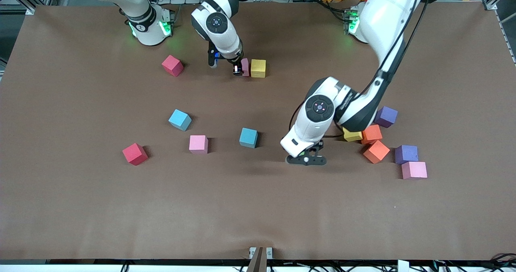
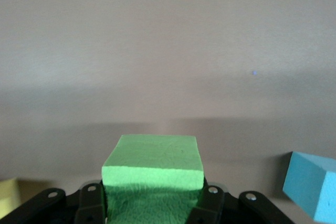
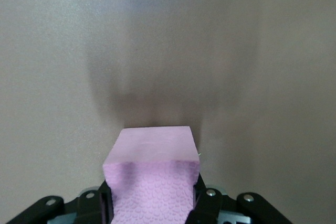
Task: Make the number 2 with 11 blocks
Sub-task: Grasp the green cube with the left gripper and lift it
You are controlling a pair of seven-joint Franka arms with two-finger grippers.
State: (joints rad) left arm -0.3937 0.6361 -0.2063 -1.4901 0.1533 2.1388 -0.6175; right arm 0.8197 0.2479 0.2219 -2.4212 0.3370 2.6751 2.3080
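My left gripper [image 1: 306,159] is up over the table near the middle, shut on a green block [image 2: 152,153] that its hand hides in the front view. My right gripper [image 1: 238,70] is shut on a pink block [image 1: 244,67], low at the table close to the robots' bases and right beside a yellow block [image 1: 258,68]. In the right wrist view the pink block [image 3: 152,145] fills the gap between the fingers. Loose blocks lie around: light blue [image 1: 179,119], pink [image 1: 198,144], blue [image 1: 248,138], red [image 1: 135,154] and red [image 1: 172,65].
Toward the left arm's end lies a cluster: a yellow block [image 1: 352,135], two orange [image 1: 371,133] [image 1: 376,151], two purple [image 1: 386,116] [image 1: 406,154] and a pink one [image 1: 414,170]. The left arm's forearm hangs over part of it. A blue block [image 2: 312,184] shows beside the green one.
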